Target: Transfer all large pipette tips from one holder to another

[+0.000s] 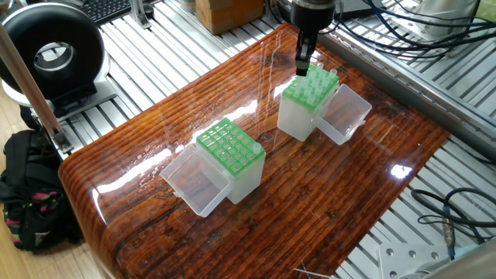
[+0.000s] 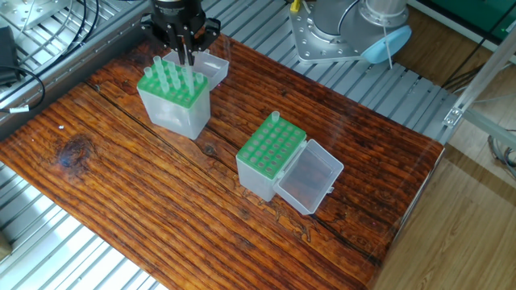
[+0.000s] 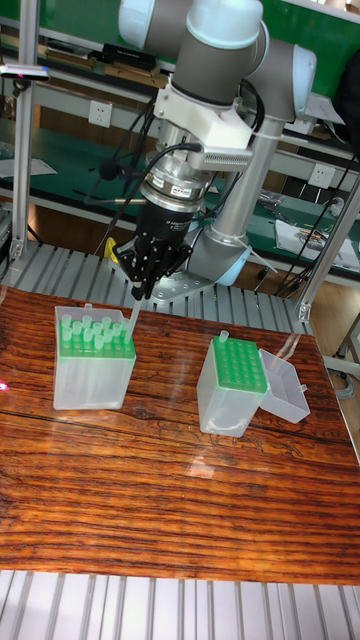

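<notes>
You have the gripper (image 3: pixel 137 292) hanging just above the tip-filled rack (image 2: pixel 172 83), over that rack's corner nearest the robot base. In the tall fixed view a large pipette tip (image 3: pixel 130 321) hangs below the fingers, its lower end at the rack's green top; the fingers look closed on its upper end, pinching it. In the other fixed view the fingers (image 2: pixel 184 52) come down among the standing tips and you cannot separate the held tip from its neighbours.

The rest of the large pipette tips (image 1: pixel 318 81) stand upright in this rack, which sits near the far edge of the table (image 2: pixel 121 193), close to the corner by the cable bundle. Its clear lid (image 1: pixel 345 115) lies open, hinged beside it.

The second rack (image 2: pixel 272 145) stands near the middle of the table, well apart from the first. One single tip (image 2: pixel 275 118) stands upright at its corner; the other holes show green only. Its clear lid (image 2: pixel 307 179) lies open, toward the table edge by the wooden floor.
</notes>
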`<state>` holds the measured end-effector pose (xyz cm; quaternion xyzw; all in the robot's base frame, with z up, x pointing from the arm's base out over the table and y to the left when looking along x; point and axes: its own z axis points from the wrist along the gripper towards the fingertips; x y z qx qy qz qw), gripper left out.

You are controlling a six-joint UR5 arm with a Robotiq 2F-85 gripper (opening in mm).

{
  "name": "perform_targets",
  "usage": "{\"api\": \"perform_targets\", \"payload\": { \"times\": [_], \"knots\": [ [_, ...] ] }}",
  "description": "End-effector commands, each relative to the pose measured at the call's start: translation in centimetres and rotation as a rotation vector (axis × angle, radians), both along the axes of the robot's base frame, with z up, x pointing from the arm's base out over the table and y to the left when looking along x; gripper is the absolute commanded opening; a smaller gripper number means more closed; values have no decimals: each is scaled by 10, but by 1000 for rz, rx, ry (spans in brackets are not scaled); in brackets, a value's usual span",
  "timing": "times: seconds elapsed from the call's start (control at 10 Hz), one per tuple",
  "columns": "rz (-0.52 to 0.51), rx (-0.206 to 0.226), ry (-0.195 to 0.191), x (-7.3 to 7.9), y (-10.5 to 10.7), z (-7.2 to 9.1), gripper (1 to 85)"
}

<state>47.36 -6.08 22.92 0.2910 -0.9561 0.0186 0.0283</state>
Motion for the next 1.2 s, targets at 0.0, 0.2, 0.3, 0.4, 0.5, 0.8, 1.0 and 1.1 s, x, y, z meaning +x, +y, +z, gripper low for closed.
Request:
{"api": "perform_targets", "payload": {
  "times": [0.0, 0.2, 0.3, 0.4, 0.5, 0.8, 1.0, 1.1],
  "knots": [
    [-4, 11, 6, 0, 4, 6, 127],
    [-4, 11, 9, 0, 4, 8, 127],
    [-5, 11, 11, 0, 4, 10, 127],
    [-5, 11, 14, -1, 4, 11, 127],
    [-5, 11, 17, -1, 4, 13, 127],
    [-7, 11, 20, -2, 5, 16, 127],
    [-10, 10, 24, -3, 6, 18, 127],
    [-12, 8, 26, -3, 6, 19, 127]
  ]
}}
